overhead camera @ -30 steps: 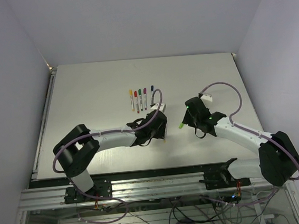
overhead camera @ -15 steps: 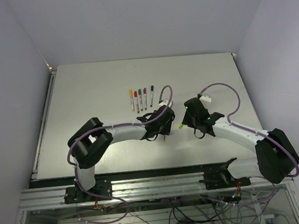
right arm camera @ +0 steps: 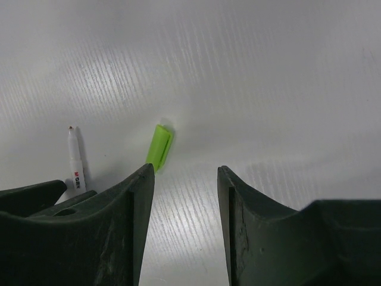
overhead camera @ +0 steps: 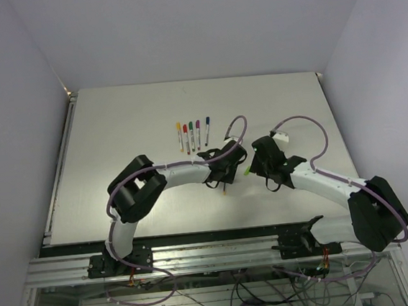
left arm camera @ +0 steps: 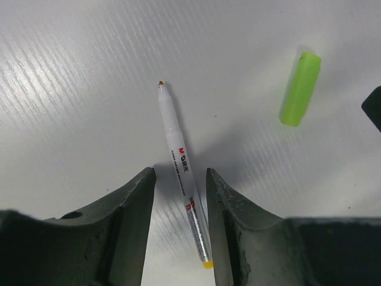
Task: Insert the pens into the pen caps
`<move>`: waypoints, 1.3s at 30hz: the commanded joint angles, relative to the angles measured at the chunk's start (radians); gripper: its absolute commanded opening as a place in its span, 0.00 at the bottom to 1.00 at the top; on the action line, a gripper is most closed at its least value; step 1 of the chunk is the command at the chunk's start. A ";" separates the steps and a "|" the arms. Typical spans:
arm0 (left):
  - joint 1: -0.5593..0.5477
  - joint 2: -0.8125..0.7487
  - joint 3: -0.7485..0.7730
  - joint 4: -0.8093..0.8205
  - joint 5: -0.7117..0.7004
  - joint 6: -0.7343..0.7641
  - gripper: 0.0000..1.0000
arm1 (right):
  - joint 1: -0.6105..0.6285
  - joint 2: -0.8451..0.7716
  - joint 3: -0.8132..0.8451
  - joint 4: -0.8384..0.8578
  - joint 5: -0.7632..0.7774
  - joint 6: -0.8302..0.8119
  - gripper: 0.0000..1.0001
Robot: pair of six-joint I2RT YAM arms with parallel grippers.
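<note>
Desk (overhead camera: 115,132): five capped pens (overhead camera: 192,134) in row, far centre. Left hand (left arm camera: 178,173) has swung right and now straddles bare pen (left arm camera: 178,158) lying near centre; fingers apart, narrowing, not yet gripping. Right hand (right arm camera: 181,170) open, empty, hovering beside green cap (left arm camera: 300,88), right of pen. Probably last pair; pickup looks imminent.

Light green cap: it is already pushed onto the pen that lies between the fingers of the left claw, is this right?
No. The light green cap is not on the pen; it lies apart on the table, to one side of the bare tip, as the left wrist view shows. The pen does lie between the fingers of the left claw.
</note>
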 commanded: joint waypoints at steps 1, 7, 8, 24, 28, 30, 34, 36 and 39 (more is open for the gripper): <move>-0.003 0.039 0.052 -0.094 0.009 0.024 0.49 | -0.002 -0.027 -0.015 0.014 0.003 0.009 0.46; -0.002 0.068 0.070 -0.161 0.034 0.031 0.37 | -0.003 -0.041 -0.021 -0.002 0.001 0.021 0.46; -0.002 0.068 0.069 -0.172 0.036 0.037 0.36 | -0.003 -0.045 -0.020 -0.006 -0.002 0.023 0.46; -0.029 0.142 -0.071 -0.253 0.087 0.094 0.32 | -0.003 -0.099 -0.028 -0.031 -0.017 0.056 0.44; -0.030 0.138 -0.107 -0.247 0.107 0.092 0.14 | -0.003 -0.095 -0.035 -0.022 -0.029 0.070 0.43; -0.029 0.142 -0.119 -0.234 0.139 0.093 0.07 | -0.003 -0.086 -0.036 -0.020 -0.036 0.076 0.43; -0.029 0.120 -0.163 -0.155 0.199 0.075 0.07 | -0.003 -0.063 -0.030 -0.026 -0.039 0.068 0.41; -0.029 0.082 -0.187 -0.125 0.206 0.058 0.07 | 0.000 -0.052 -0.024 -0.029 -0.036 0.061 0.40; -0.029 0.009 -0.202 -0.111 0.196 0.044 0.07 | 0.014 -0.030 -0.010 -0.028 -0.029 0.058 0.40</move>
